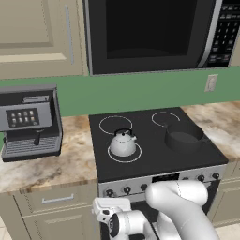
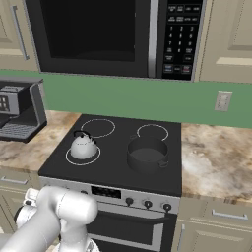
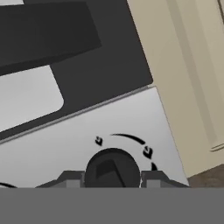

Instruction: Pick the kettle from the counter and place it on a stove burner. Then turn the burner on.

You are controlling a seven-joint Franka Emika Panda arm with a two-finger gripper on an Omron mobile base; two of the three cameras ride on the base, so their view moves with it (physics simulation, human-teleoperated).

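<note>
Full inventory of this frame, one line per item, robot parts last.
small silvery-white dome kettle: 1, on the front-left white-ringed stove burner
black glass cooktop: 1, between two counter stretches
dark round pot: 1, front-right of the cooktop
beige-brown marbled counter: both sides of the stove
dark stove knob: 1 close up on the silver front panel, between the end effector's fingertips
grey espresso machine: 1, left counter
black microwave: 1, above the stove
white wall outlet: 1, green wall
cream cabinets: upper and lower
white arm's end effector: 1, at the knob
</note>
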